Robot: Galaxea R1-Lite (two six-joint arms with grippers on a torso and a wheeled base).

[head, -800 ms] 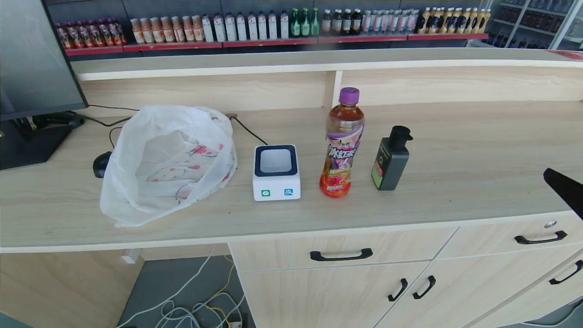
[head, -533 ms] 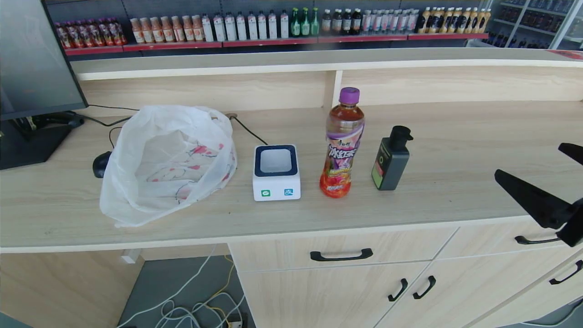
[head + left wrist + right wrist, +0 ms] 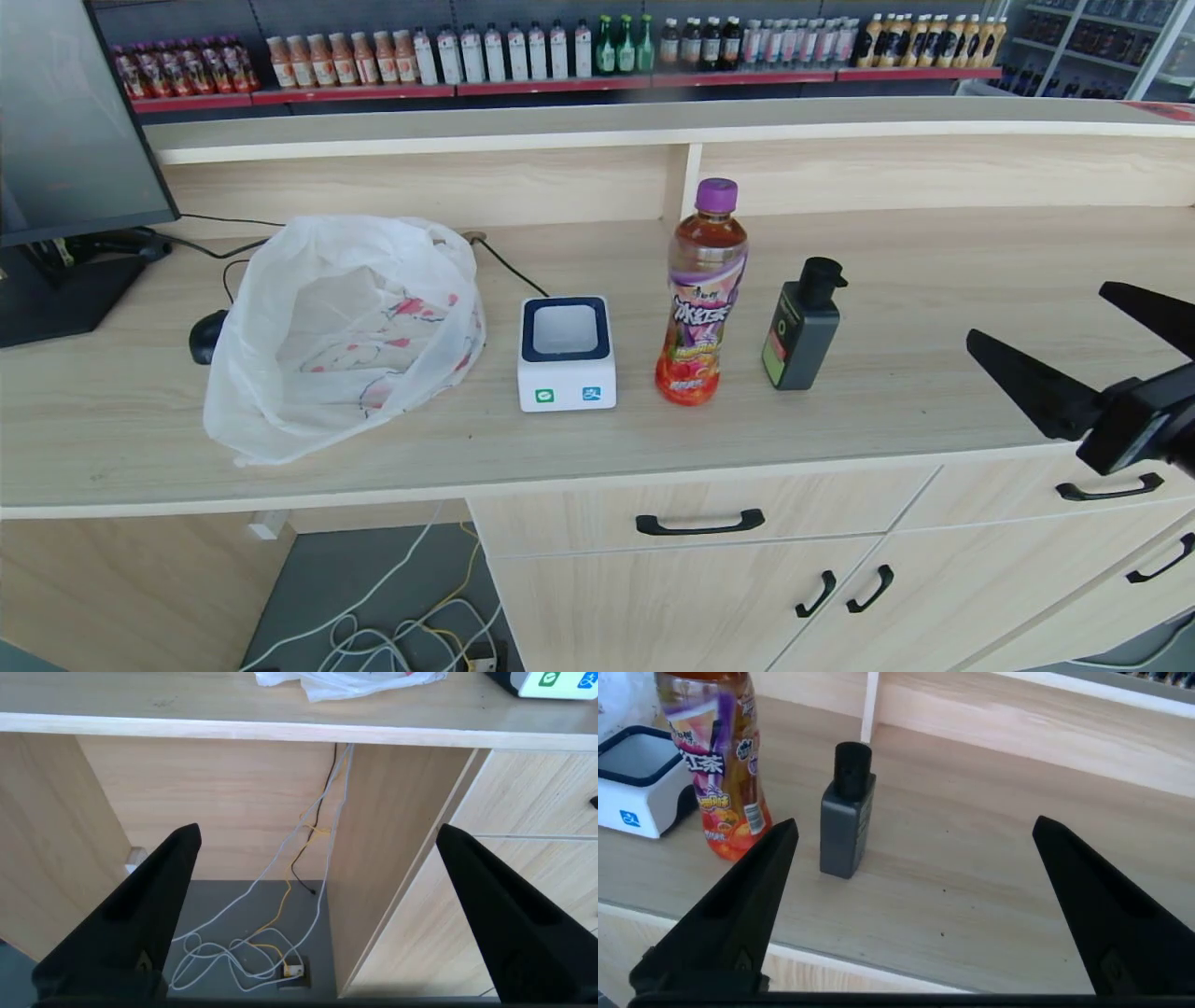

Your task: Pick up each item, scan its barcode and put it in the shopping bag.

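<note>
Our right hand (image 3: 1038,313) spread, wrist cut off at the view's edge, apart from the pump bottle (image 3: 803,327) and drink bottle (image 3: 702,299) on the tabletop (image 3: 934,271), scanner (image 3: 567,355) between them and the bag (image 3: 345,336), mouse (image 3: 205,336) half hidden behind it, our left hand (image 3: 318,831) spread in front of the counter.

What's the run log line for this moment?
right gripper: open, right of pump bottle, apart | left gripper: open, in front of counter | drink bottle, pump bottle: upright on counter, unpicked | scanner: between bag and drink bottle

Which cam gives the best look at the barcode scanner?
Head view: the whole scanner sits unobstructed, window up. Right wrist view has the scanner cut off at the frame edge; left wrist view catches just its corner.
</note>
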